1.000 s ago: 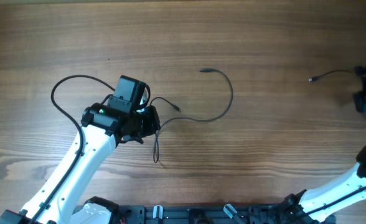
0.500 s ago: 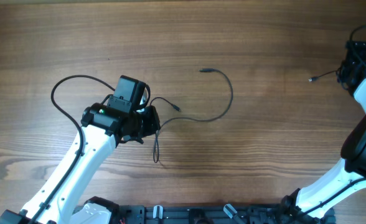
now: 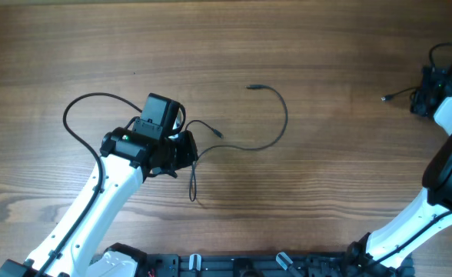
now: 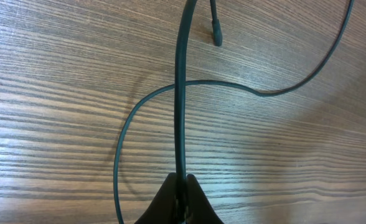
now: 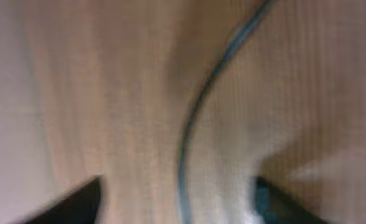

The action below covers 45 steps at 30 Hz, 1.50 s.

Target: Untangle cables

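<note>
Black cable (image 3: 284,123) sits mid-bench, a bit left of centre. From a plug tip (image 3: 251,87) it arcs right, curls back down & runs left into the left pincer (image 3: 192,154). Around that pincer it's a mess, tbh. A short end (image 3: 214,131) pokes out to the right, a tail (image 3: 193,188) hangs toward the near edge, and a wide loop (image 3: 66,119) swings out left of the arm. Can't tell from overhead how many separate cables that is.

In the left wrist view, the left pincer (image 4: 182,190) is clenched on the black cable (image 4: 180,106), tips tight together. The cable runs straight away from the tips and throws a soft shadow on the wood beside it. A thinner strand (image 4: 282,90) lies flat and crosses underneath it, w/ a plug (image 4: 217,34) near the top of the frame.

Over at the far right of the bench (image 3: 326,46), well apart from the tangle, there's a small cable (image 3: 395,95). Its tip points left and its other end is right at the right pincer (image 3: 420,100).

The right wrist cam is v blurry. The right pincer (image 5: 177,193) looks released, w/ dark fingers (image 5: 77,199) spread wide. The small cable (image 5: 192,124) runs between them, touching neither afaict.
</note>
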Each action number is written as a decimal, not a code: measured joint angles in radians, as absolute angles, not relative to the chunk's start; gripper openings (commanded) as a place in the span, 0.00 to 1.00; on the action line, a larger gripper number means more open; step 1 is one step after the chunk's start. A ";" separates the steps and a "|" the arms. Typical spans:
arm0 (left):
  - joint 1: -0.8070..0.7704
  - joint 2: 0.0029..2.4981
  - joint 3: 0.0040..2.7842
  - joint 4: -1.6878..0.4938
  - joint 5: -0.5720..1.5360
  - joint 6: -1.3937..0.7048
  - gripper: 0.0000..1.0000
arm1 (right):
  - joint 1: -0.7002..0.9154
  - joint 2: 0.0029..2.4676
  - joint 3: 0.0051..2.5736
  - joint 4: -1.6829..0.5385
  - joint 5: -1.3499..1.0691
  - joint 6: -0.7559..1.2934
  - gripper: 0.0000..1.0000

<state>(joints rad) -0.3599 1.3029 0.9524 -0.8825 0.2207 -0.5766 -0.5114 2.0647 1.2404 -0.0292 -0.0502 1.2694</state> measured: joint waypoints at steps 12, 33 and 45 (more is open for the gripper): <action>-0.360 1.303 0.952 -0.883 0.221 -0.576 0.04 | -0.533 2.064 1.239 0.011 -0.035 1.091 0.05; -0.360 1.303 0.952 -0.871 0.221 -0.576 0.04 | -1.009 1.900 1.239 -0.161 -0.002 1.121 1.00; -0.360 1.303 0.952 -0.847 0.221 -0.576 0.07 | -0.549 1.900 1.238 -0.032 -0.631 0.746 1.00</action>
